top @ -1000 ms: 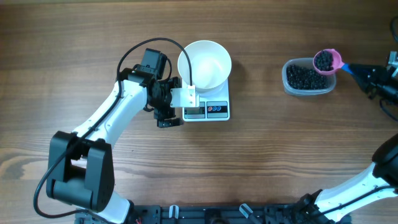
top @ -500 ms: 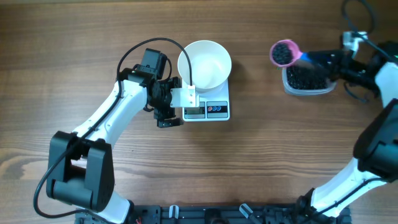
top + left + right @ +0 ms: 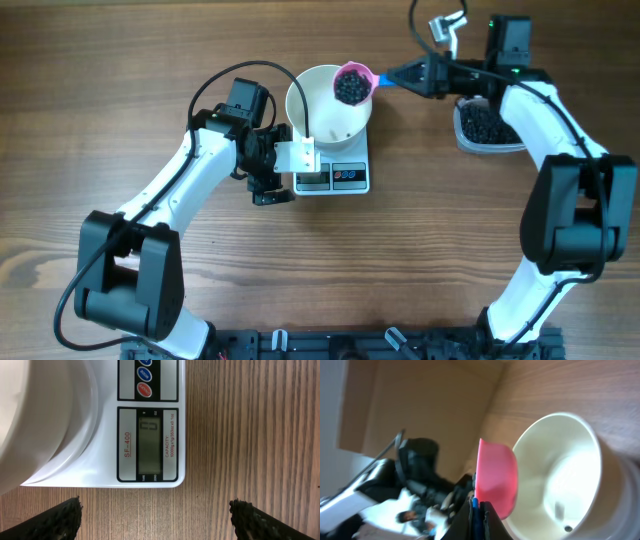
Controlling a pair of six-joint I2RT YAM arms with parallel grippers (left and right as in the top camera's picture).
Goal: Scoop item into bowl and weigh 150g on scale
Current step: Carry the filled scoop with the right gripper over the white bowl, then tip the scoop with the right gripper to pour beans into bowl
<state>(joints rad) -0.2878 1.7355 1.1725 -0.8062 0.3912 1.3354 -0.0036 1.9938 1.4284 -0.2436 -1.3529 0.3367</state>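
Beside the scale's front edge, left gripper [image 3: 156, 512] hangs spread wide and empty, likely so its camera reads the display [image 3: 149, 445], showing 0. Farther back, right gripper [image 3: 420, 74] pinches the pink scoop [image 3: 351, 82] level, item [image 3: 349, 87] heaped above the bowl [image 3: 322, 115] on the scale [image 3: 345, 178].

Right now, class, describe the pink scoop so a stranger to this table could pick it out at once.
On the wooden table, find the white scale carrying the round white bowl. Over the bowl's right rim hangs the small pink scoop, holding black beans, its blue handle in the right gripper. Unlike the clear tub of beans further right, it is pink and off the table.
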